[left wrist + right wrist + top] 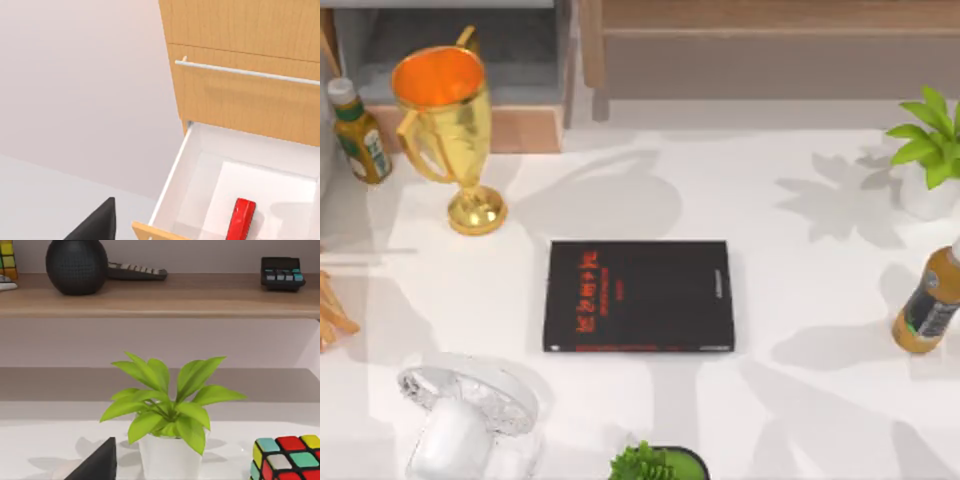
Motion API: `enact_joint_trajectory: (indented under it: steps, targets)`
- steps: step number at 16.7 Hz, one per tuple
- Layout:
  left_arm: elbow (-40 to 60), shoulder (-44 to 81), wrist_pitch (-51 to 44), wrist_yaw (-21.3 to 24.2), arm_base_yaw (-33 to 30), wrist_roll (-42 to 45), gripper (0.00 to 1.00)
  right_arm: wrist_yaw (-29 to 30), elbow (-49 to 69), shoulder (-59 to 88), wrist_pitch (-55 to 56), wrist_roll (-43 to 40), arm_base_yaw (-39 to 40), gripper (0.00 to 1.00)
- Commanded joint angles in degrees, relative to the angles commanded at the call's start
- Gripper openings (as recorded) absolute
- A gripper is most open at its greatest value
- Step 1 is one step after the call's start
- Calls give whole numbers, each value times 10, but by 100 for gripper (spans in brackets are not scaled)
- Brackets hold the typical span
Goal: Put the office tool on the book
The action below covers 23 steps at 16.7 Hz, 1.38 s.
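The book (638,296), black with red lettering, lies flat in the middle of the white table. The office tool (240,219), a small glossy red stapler, lies inside an open white drawer (172,180) of a wooden cabinet, seen in the left wrist view. A dark corner of my left gripper (100,225) shows there, apart from the drawer and short of the stapler. In the right wrist view a dark corner of my right gripper (100,465) sits in front of a potted plant (170,410).
A gold trophy (450,120) and a bottle (360,130) stand at the back left, a white object (465,415) at the front left. A potted plant (930,150) and a bottle (928,305) stand at the right. A colour cube (287,457) sits beside the plant.
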Motion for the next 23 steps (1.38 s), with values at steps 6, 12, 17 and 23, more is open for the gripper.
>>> enact_joint_trajectory:
  steps: [6, 12, 17, 23]
  targets:
    - [262, 273, -97, 15, 6, 63, 100, 0, 0, 0, 0, 0, 0, 100]
    - [397, 604, -211, 41, 19, 104, 100, 0, 0, 0, 0, 0, 0, 100]
    - [494, 770, -264, 79, 19, 128, 100, 0, 0, 0, 0, 0, 0, 100]
    - [505, 803, -271, 92, 14, 137, 100, 0, 0, 0, 0, 0, 0, 100]
